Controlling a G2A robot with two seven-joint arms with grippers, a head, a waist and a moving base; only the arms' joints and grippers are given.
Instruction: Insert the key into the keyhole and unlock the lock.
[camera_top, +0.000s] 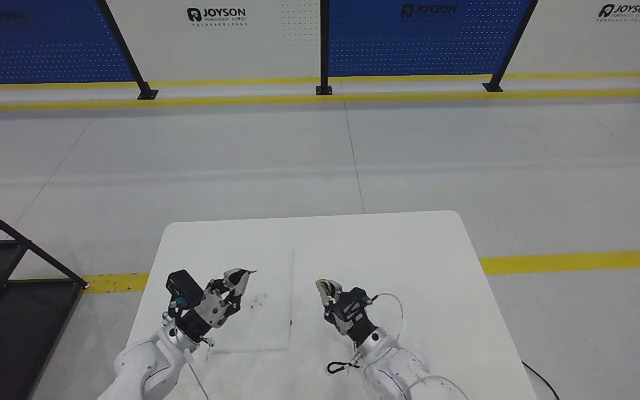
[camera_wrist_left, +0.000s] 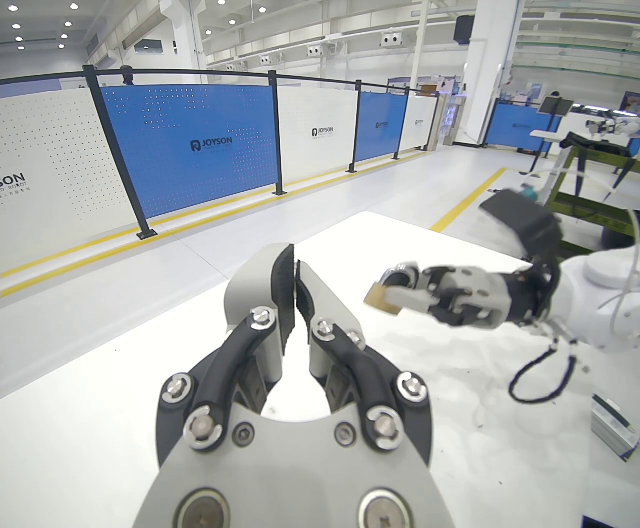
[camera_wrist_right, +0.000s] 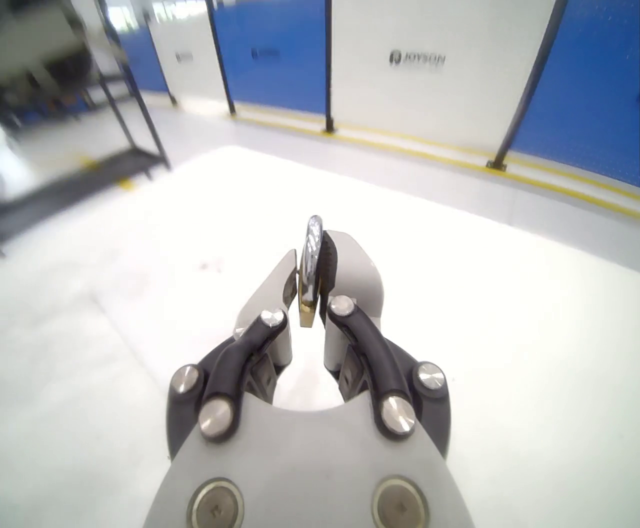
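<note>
My right gripper (camera_wrist_right: 309, 260) is shut on a brass padlock (camera_wrist_right: 306, 310), held edge-on with its silver shackle (camera_wrist_right: 314, 240) pointing out past the fingertips. In the left wrist view the padlock (camera_wrist_left: 382, 299) hangs above the table in the right gripper (camera_wrist_left: 392, 292), its brass body turned toward my left gripper. My left gripper (camera_wrist_left: 295, 272) is shut, the black pads pressed together. In the top view a thin dark key (camera_top: 250, 272) pokes out of the left gripper (camera_top: 240, 278). The two grippers are a short gap apart, the right gripper (camera_top: 323, 291) to the right.
A white mat (camera_top: 262, 300) lies on the white table (camera_top: 420, 260) under the left gripper. A black cable loop (camera_top: 340, 366) hangs at the right arm. A black rack (camera_top: 25, 265) stands left of the table, and a small box (camera_wrist_left: 612, 432) sits near the table's front edge.
</note>
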